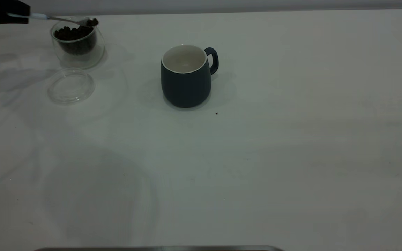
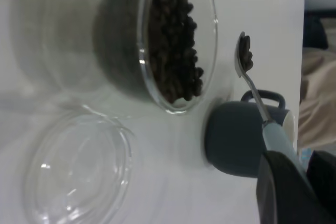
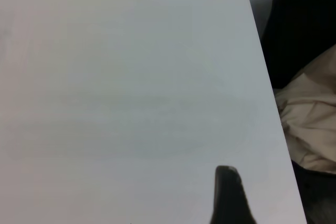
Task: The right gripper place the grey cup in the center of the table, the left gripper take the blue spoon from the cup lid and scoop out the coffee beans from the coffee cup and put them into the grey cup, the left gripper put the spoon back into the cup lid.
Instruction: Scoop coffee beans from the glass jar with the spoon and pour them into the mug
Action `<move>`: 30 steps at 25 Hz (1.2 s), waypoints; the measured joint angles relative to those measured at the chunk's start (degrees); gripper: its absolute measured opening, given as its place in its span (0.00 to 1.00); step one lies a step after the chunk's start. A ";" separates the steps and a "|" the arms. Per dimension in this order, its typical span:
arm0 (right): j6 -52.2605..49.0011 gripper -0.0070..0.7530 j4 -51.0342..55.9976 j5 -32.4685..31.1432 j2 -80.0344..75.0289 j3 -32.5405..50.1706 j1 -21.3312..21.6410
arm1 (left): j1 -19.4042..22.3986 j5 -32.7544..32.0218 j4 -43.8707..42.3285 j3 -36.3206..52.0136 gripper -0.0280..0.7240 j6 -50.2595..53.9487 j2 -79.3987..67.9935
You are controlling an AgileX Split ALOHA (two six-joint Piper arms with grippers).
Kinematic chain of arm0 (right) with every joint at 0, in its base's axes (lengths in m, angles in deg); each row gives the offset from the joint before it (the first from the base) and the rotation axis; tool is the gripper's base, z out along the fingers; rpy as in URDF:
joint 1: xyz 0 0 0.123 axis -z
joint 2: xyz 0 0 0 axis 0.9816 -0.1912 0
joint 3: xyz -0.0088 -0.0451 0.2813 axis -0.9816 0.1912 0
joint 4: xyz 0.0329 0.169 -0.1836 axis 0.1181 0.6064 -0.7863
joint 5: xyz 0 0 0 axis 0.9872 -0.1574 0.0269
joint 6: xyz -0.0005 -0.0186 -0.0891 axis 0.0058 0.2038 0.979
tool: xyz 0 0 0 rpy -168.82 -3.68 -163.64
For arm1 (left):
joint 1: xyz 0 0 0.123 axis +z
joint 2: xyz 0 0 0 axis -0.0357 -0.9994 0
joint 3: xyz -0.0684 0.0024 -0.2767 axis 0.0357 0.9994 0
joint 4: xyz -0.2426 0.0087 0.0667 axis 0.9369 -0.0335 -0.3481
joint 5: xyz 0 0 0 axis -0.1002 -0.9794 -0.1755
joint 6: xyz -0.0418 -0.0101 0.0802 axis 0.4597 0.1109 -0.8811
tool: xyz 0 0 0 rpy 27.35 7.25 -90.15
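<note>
Your left gripper [image 1: 4, 14] | coffee cup [image 1: 78, 42] directly beneath the spoon [image 1: 61, 19] bowl | cup lid [image 1: 71, 85] nearer the camera, apart | bare table [image 1: 134, 69] toward the grey cup [image 1: 186, 78] | beyond that cup, open table

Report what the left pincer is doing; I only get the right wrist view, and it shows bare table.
Observer: The left pincer is shut on the blue spoon by its handle, at the far left corner of the table in the exterior view.
Operator: Give me the spoon's load.
Observer: Its bowl carries coffee beans, held up beside the rim of the coffee cup.
Operator: Now check the grey cup.
Observer: The grey cup stands upright mid-table, and its white inside shows no beans.
</note>
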 joint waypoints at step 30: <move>0.00 0.61 0.00 0.00 0.00 0.00 0.00 | -10.49 0.00 -0.42 0.00 0.21 2.43 0.00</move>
